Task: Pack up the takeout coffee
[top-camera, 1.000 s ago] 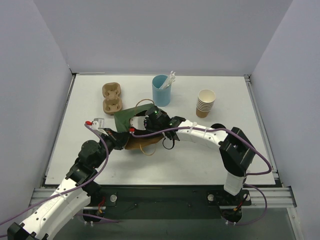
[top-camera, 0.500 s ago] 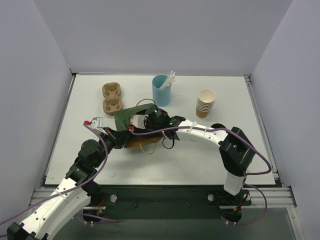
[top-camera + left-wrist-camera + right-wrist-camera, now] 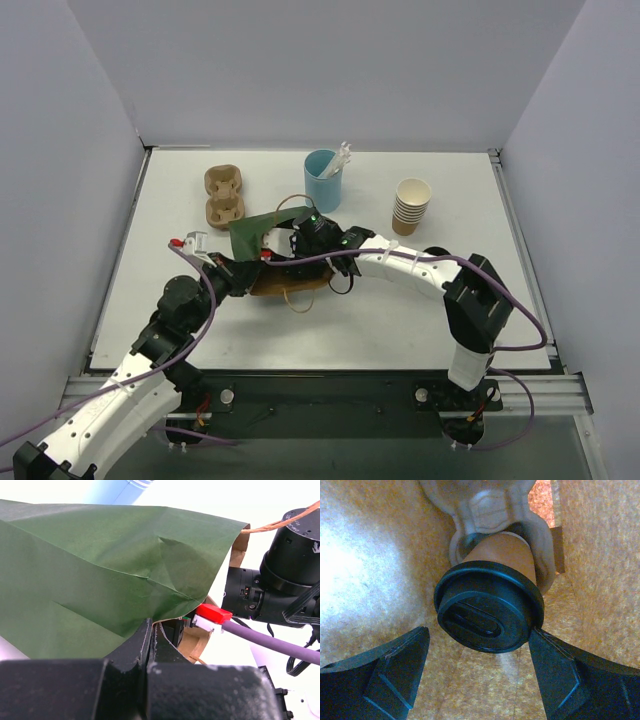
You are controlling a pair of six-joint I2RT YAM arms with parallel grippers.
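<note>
The takeout coffee (image 3: 489, 607), a tan-brown cup with a black lid, sits in a grey pulp holder (image 3: 492, 505) inside the bag, seen in the right wrist view; the top view hides it. My right gripper (image 3: 479, 631) is open around the lid; its left finger (image 3: 385, 672) stands apart from the lid and its right finger (image 3: 575, 677) sits at the rim. The green bag (image 3: 252, 232) lies on its side mid-table with my right gripper (image 3: 287, 246) reaching into its mouth. My left gripper (image 3: 150, 630) is shut on the edge of the green bag (image 3: 100, 570).
A tan pulp cup carrier (image 3: 224, 195) lies at the back left. A light-blue cup with white sticks (image 3: 323, 180) stands just behind the bag. A stack of cream paper cups (image 3: 411, 206) stands at the back right. The bag's twine handle (image 3: 290, 205) loops beside the blue cup.
My right gripper's jaws have spread wider around the cup lid. The left arm still holds the bag edge in the same place.
</note>
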